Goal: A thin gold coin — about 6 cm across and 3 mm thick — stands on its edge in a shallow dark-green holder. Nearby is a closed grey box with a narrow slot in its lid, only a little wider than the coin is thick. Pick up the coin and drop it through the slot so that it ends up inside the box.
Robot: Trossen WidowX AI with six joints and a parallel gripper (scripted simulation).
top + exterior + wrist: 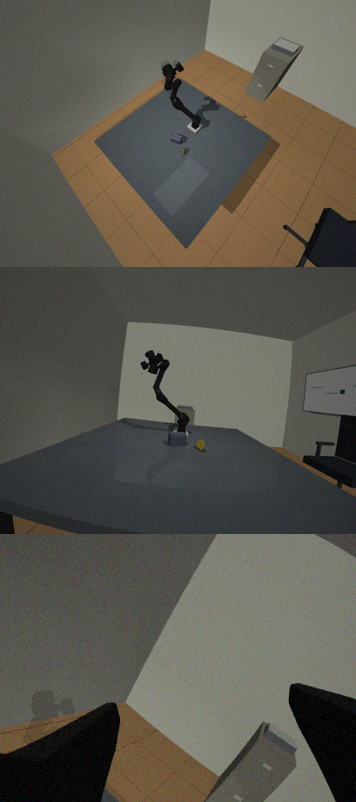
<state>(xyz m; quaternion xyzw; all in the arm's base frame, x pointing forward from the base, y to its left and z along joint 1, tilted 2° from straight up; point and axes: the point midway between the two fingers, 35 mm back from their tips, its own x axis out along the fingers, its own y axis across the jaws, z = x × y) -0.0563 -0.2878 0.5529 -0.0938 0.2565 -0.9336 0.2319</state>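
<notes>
The arm (pixel 163 396) rears up high over the back of the table (pixel 86 473), bent at the elbow, with its gripper (pixel 149 360) raised far above everything on the table and well away from the coin. From the wrist view the two dark fingers stand wide apart at the left and right edges, with nothing between them but open room: wall, tiled floor and a tilted filing cabinet (pixel 255 776).

The side view is the one that shows the coin (pixel 200 443) properly: a round gold disc standing upright on its edge in its low dark-green holder (pixel 200 449), just to the right of the grey box (pixel 177 438) and near it but not touching. From above, the coin (pixel 183 151) is only a thin yellow sliver, seen edge-on, so small that the holder cannot be made out apart from it. The view from above does show the top of the box (pixel 176 138), though the slot is only a thin dark line. It also shows a paler rectangle (pixel 181 185) on the table surface, nearer than the coin, and the arm's white base plate (pixel 195 127) just beyond the box.

The whiteboard (pixel 330 390) on the right wall appears only in the side view.

Counting: one arm, one coin, one holder, one box, one table, one filing cabinet, one whiteboard.
</notes>
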